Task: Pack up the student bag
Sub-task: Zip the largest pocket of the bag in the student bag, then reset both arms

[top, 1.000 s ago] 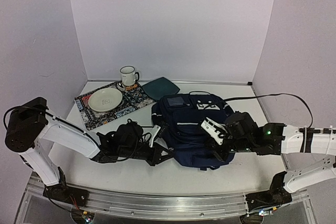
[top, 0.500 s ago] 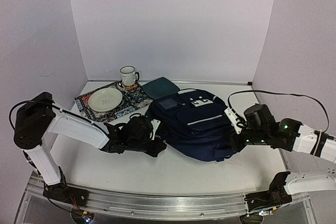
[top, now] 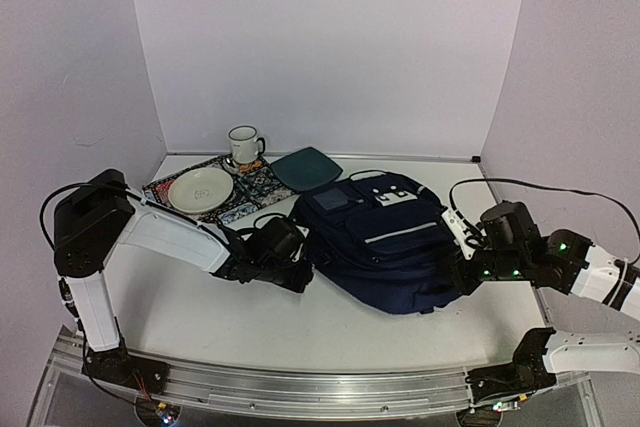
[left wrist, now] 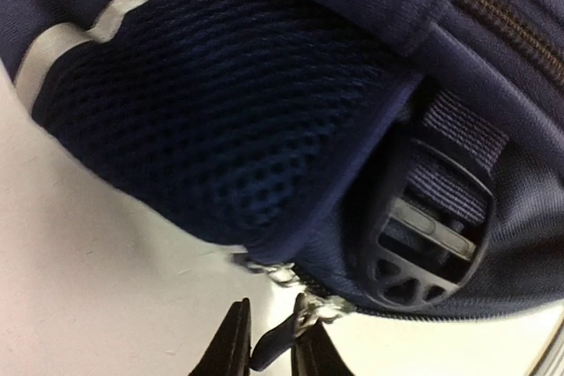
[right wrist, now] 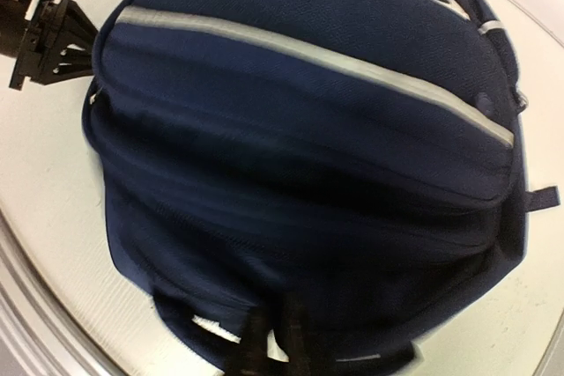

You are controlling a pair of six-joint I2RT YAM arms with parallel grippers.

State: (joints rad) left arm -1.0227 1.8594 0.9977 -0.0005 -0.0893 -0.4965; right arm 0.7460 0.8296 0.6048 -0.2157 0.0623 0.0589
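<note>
Now | bag point(top: 385, 247) lying on worktop point(top: 330, 327) | left jaws nipped on zip pull point(left wrist: 273, 351) at bag's side | right jaws together against bag's other end, view blurred

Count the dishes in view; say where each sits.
3: white mug at the back of the patterned mat, cream plate on it, teal plate beside it, behind the backpack. Others may be hidden.
</note>
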